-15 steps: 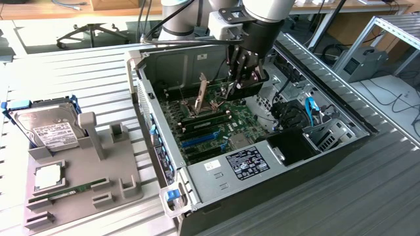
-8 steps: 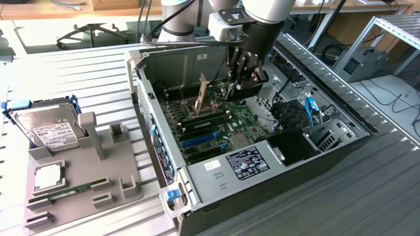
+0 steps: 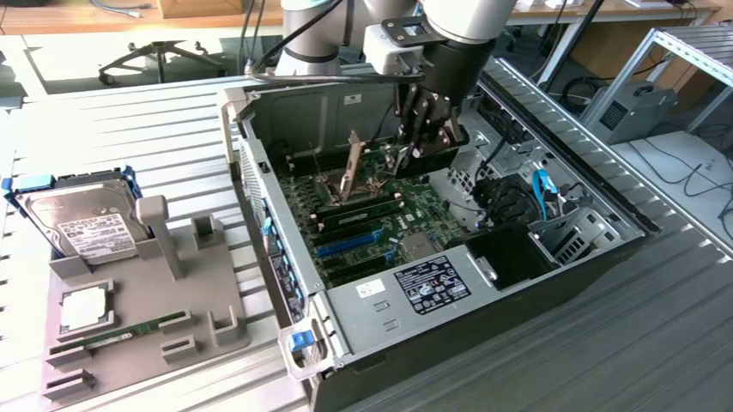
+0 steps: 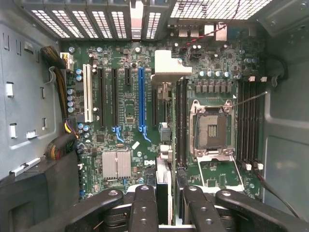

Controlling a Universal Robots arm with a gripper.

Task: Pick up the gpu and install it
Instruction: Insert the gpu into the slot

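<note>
While gripper (image 3: 433, 142) clamps one gpu (image 4: 164, 193) edge-on, one hard drive (image 3: 86, 225) sits apart.

The tool (image 4: 164, 205) hangs over the motherboard (image 4: 159, 111) inside the case — blue slot (image 4: 141, 99), white slot (image 4: 88, 94), open CPU socket (image 4: 211, 130) below it.

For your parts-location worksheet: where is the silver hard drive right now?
In the exterior view the hard drive sits at the far left, at the far end of the grey parts holder, apart from the open computer case to the exterior view's right.
</note>
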